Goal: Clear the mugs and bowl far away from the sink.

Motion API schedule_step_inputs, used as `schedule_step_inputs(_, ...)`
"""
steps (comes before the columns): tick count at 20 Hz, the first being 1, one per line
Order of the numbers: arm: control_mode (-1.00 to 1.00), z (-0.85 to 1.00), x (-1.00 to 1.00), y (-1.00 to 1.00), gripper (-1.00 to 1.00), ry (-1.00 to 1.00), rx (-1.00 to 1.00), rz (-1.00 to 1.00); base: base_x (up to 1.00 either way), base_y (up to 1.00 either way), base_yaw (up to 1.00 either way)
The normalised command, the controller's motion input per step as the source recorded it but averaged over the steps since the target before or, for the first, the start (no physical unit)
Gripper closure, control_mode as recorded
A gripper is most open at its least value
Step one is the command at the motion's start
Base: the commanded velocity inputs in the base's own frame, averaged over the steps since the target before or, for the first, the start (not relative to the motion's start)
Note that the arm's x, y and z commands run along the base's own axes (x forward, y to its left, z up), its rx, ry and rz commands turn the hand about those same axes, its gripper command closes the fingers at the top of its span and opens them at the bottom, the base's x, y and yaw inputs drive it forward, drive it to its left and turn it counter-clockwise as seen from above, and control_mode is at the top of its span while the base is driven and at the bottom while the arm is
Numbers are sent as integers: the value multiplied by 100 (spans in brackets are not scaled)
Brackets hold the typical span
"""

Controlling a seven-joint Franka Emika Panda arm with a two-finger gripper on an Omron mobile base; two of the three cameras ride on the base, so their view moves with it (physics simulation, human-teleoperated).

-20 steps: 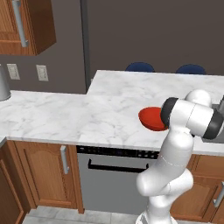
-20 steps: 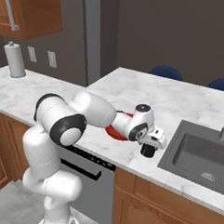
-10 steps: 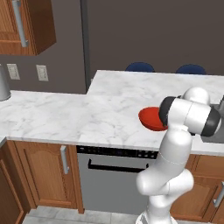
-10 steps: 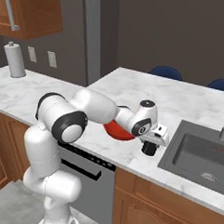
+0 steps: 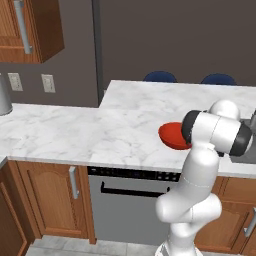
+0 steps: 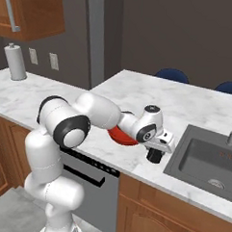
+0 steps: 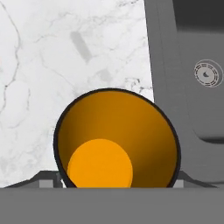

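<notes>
A black mug with an orange inside (image 6: 155,156) stands on the marble counter beside the sink's (image 6: 207,161) left rim. My gripper (image 6: 156,150) comes down over it, and its fingers close against the mug's two sides. In the hand view the mug (image 7: 116,144) opens wide right in front of the hand, with the sink (image 7: 188,87) and its drain to the right. The red bowl (image 6: 118,135) sits on the counter just left of the mug, partly behind my forearm. From the other side the bowl (image 5: 172,136) peeks out left of my arm.
A metal faucet (image 6: 231,133) rises at the sink's far right. A paper towel roll (image 6: 15,62) stands on the back counter at the left. Blue stools (image 6: 173,75) sit behind the island. A dishwasher (image 5: 130,200) is under the counter edge.
The fingers have closed in onto the black mug's sides. The hand has shifted only slightly over the mug, and the bowl has stayed where it was.
</notes>
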Motion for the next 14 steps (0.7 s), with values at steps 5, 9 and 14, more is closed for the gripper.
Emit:
schedule_step_inputs(5,-100,0,0,0,-100,0,0,0,0,0,0)
schedule_step_inputs(9,-100,-28,-25,7,-100,0,0,0,0,0,0)
schedule_step_inputs(14,-100,-50,-57,28,-100,0,-5,2,0,0,0)
